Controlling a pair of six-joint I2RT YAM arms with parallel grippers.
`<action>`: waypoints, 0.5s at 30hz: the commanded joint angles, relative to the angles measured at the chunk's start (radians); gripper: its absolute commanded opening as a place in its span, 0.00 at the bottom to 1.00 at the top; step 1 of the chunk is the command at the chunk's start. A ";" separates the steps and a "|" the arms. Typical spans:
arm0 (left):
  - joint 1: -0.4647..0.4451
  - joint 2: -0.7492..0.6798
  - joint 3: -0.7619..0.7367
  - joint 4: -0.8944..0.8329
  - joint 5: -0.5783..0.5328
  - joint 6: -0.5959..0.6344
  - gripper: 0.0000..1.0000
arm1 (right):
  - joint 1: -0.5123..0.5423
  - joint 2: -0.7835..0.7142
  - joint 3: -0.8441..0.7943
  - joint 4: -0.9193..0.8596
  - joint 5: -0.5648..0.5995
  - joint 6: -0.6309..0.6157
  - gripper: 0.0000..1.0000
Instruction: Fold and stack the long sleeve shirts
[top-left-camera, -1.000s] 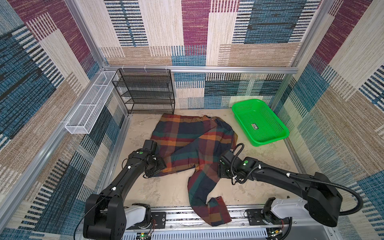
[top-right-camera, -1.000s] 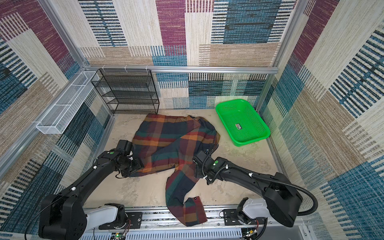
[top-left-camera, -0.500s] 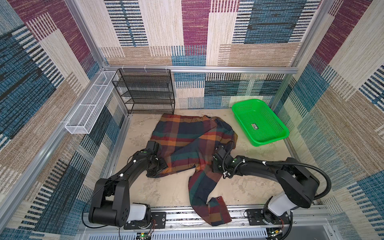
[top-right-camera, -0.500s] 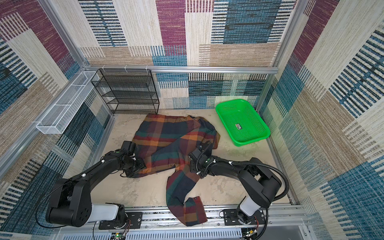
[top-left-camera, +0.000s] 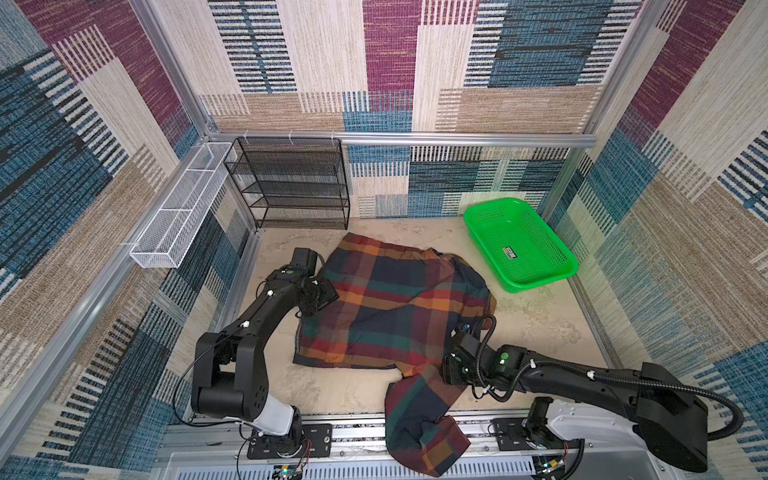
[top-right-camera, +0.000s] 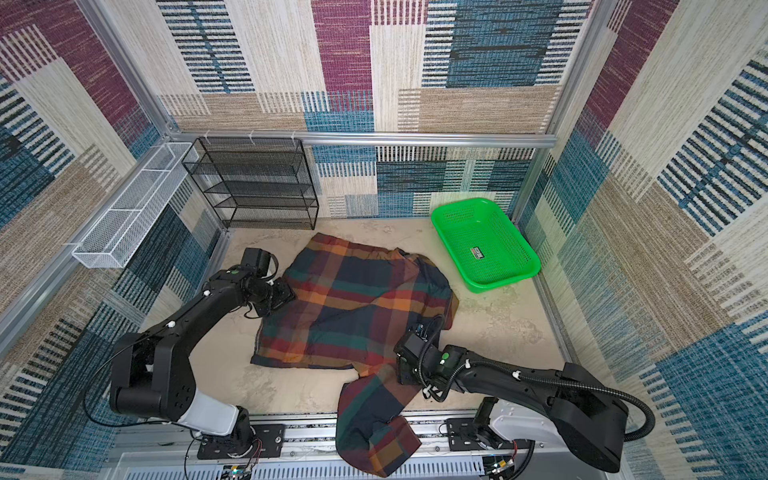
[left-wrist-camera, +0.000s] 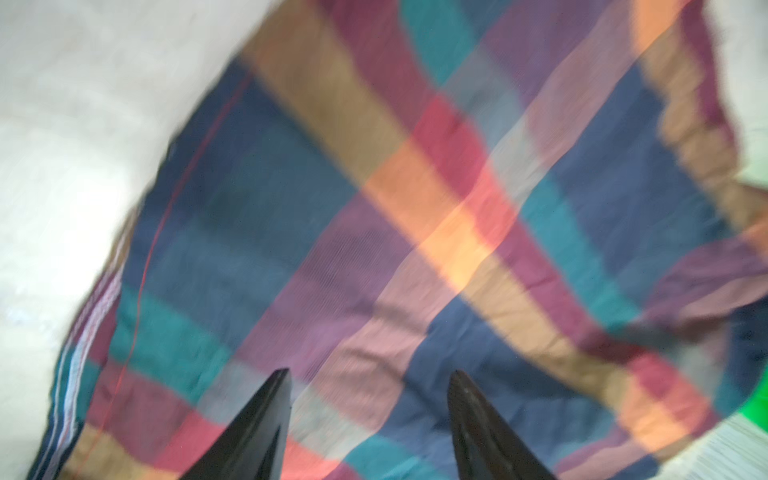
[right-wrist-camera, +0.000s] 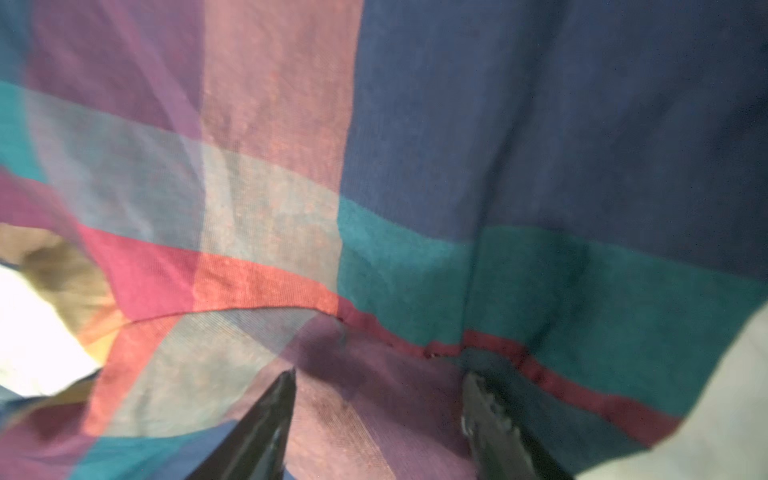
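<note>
Since a second ago your left gripper (top-left-camera: 326, 294) has moved up the left edge of the plaid shirt (top-left-camera: 395, 307), away from its near corner. Your right gripper (top-left-camera: 446, 371) has drawn back toward the front rail (top-left-camera: 353, 432), to where the sleeve (top-left-camera: 419, 409) leaves the body. The shirt itself lies spread wider than it did, its sleeve farther over the rail.

In the wrist views the left gripper (left-wrist-camera: 368, 372) and the right gripper (right-wrist-camera: 378, 374) each stand with jaws apart over cloth, clamping nothing.

The shirt is a thin, soft weave in big checks of navy, green, maroon and orange. It is spread and wrinkled mid-table, and the sleeve trails over the rail.

The table (top-left-camera: 540, 324) is a mottled beige, stone-like surface. At its far right a perforated green plastic basket (top-left-camera: 536, 286) sits just beside the shirt. A black mesh rack (top-left-camera: 291, 183) stands against the back wall, and a white wire tray (top-left-camera: 178, 216) hangs on the left wall. Woven patchwork panels in blue, maroon and beige, framed in aluminium, close you in.
</note>
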 joint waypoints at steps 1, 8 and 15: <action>-0.008 0.080 0.117 -0.001 0.024 -0.016 0.64 | -0.013 -0.036 0.129 -0.205 0.064 -0.014 0.73; -0.101 0.342 0.444 -0.033 0.013 0.011 0.61 | -0.226 0.172 0.446 -0.141 0.136 -0.297 0.74; -0.195 0.573 0.726 -0.074 -0.053 0.037 0.60 | -0.350 0.261 0.446 -0.024 0.090 -0.362 0.73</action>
